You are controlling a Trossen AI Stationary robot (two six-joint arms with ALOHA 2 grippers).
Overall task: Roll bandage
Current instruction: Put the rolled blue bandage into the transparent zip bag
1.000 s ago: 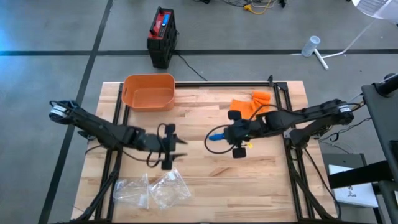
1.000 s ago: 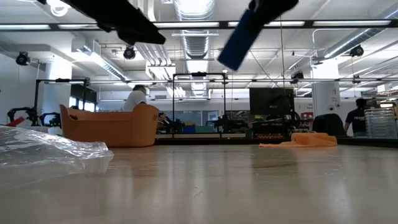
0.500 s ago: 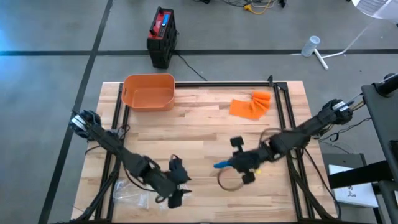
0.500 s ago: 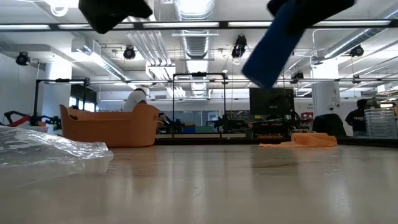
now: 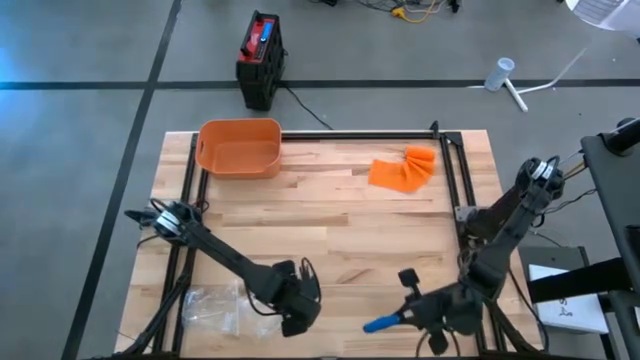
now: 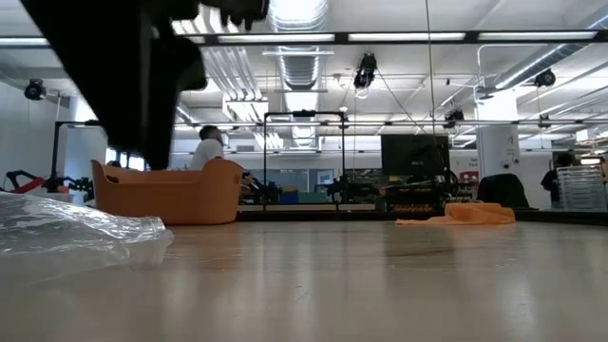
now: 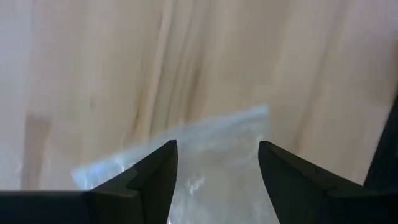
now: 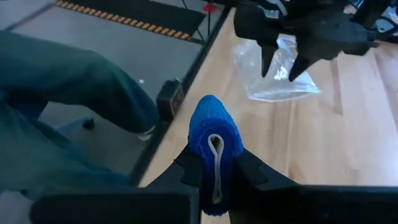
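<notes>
My right gripper (image 5: 398, 320) is shut on a blue bandage roll (image 5: 378, 325) over the table's near edge. The roll also shows in the right wrist view (image 8: 213, 134). My left gripper (image 5: 293, 308) is open and points down just above clear plastic bags (image 5: 215, 305) that lie flat at the near left. In the left wrist view the fingers stand on either side of one bag (image 7: 211, 149). I see no touch. An orange cloth (image 5: 403, 168) lies crumpled at the far right of the table. My right gripper pinches the blue roll's two sides (image 8: 211, 171) between its two fingers. The roll's rounded end (image 8: 210, 109) sticks out beyond the fingertips. The fingers slant downward and point toward the table's left. The roll is clear of the table.
An orange basket (image 5: 240, 147) stands at the far left. A person's leg in teal trousers (image 8: 68, 87) shows beside the table's near edge. Black rails (image 5: 190, 190) run along the table's sides. Bare wood lies in the middle (image 5: 340, 230).
Both grippers have gone from the table's middle toward its near edge. My right gripper has carried the blue roll with it and stays shut on it. My left gripper has come down over the plastic bags at the near left.
</notes>
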